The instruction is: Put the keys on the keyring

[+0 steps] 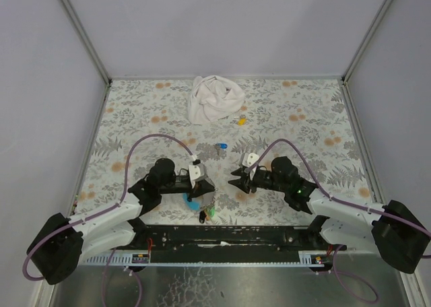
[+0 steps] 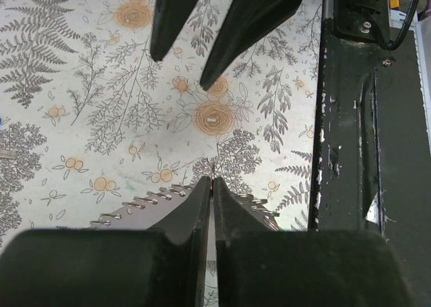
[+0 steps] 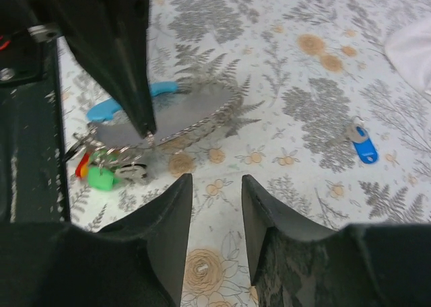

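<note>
- left gripper (image 1: 203, 192): in the top view it sits near and centre-left on the table (image 1: 135, 112), pointed nearly level to the right over the keyring bundle; the blue end of the strap (image 1: 192, 202) and a green-capped key (image 1: 211, 213) lie just under it.
- right gripper (image 1: 237, 179): just to the right of the left one, fingers pointing left, nothing in them. the loose blue-capped key (image 1: 221, 147) lies farther out and slightly left of it, its long axis running roughly left to right.
- left wrist view: left gripper (image 2: 212, 186) fingers are pressed together, with a thin bright sliver, judged to be the keyring (image 2: 213, 167), pinched at the tips. the stitched strap (image 2: 145, 202) runs off to one side. the right gripper (image 2: 180, 71) stands opposite, tips apart.
- right wrist view: right gripper (image 3: 215, 180) jaws are partly spread and empty. the left gripper (image 3: 145, 128) touches the strap (image 3: 182, 108) at its edge; the green-capped key (image 3: 101, 179) lies below it. the blue-capped key (image 3: 363, 145) lies well off to the right, lying diagonally.
- judgement: the right arm is free and about as near as the left arm, so going in to the ring at the left gripper's tips falls to it, which means leaving the blue-capped key where it lies.
</note>
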Controlling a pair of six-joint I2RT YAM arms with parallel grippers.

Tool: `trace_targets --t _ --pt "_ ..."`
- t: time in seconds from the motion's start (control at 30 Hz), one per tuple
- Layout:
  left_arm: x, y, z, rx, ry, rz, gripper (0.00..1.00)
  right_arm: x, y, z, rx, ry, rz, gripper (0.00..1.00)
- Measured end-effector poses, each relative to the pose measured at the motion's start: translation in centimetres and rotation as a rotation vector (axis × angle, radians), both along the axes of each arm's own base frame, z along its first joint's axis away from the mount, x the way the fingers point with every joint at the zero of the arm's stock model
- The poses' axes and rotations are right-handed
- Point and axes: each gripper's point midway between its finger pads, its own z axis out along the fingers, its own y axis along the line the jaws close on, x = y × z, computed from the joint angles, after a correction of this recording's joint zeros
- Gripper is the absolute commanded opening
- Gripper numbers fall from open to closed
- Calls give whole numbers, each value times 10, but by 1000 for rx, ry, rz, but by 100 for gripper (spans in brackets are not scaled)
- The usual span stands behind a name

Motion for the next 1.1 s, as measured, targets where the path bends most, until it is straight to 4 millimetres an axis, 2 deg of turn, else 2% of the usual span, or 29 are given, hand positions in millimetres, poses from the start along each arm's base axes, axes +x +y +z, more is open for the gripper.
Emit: trace_targets --t 0.27,0.4,0.57,1.1 --pt "-7 5 -8 -2 1 -4 0 -33 17 -12 20 9 244 35" --pt "-8 5 -7 -16 -9 -5 0 -41 25 -18 31 29 316 33" --pt "-7 3 -3 -30 -19 -8 0 -44 32 -24 44 49 365 33" --pt "-8 2 -2 -38 -13 -11 0 -38 48 -23 83 55 397 29"
